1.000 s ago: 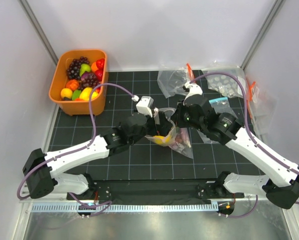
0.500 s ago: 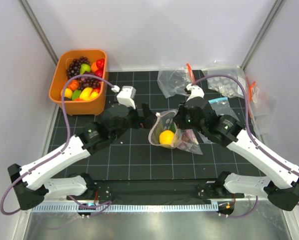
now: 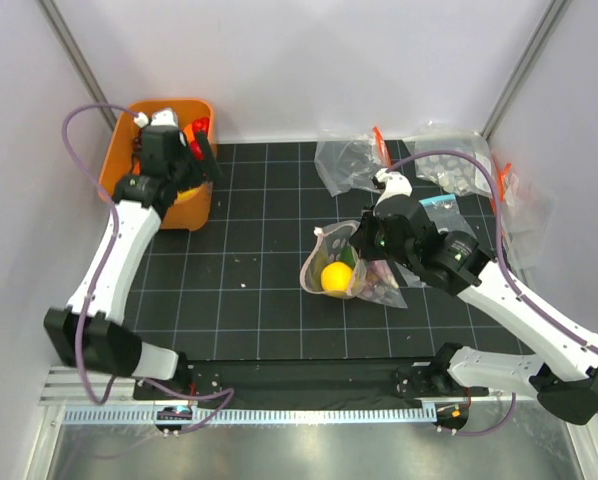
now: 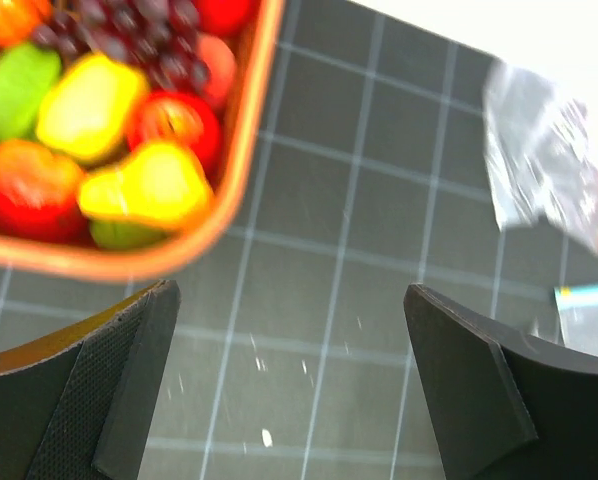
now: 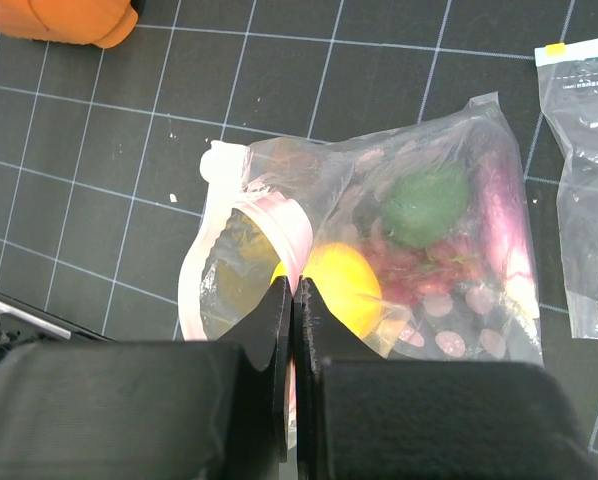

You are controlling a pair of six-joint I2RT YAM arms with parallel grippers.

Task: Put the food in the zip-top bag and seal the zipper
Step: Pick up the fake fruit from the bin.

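Left gripper (image 4: 289,390): jaws wide apart, nothing between them. It hangs at the edge of the orange tub (image 3: 111,178) in the far-left corner of the black grid mat (image 3: 249,270). The tub holds mixed toy fruit (image 4: 149,185): yellow, red, green and orange pieces, with dark grapes further back.

Right gripper (image 5: 294,290): fingers pressed together, clamped on the pink zip strip (image 5: 284,215) at the mouth of the clear bag (image 5: 459,150). The bag lies mid-mat, well apart from the tub, its mouth gaping toward the left (strip bowed into a loop). Inside it: a lemon (image 5: 344,285) just behind the mouth, a green piece (image 5: 424,205) deeper in, and purple-red pieces (image 5: 499,220) beside that.

Other clear bags lie toward the far right: a crumpled bag (image 3: 344,160), a dotted bag (image 3: 449,165), and a blue-strip bag (image 5: 589,200) just beside the filled one.
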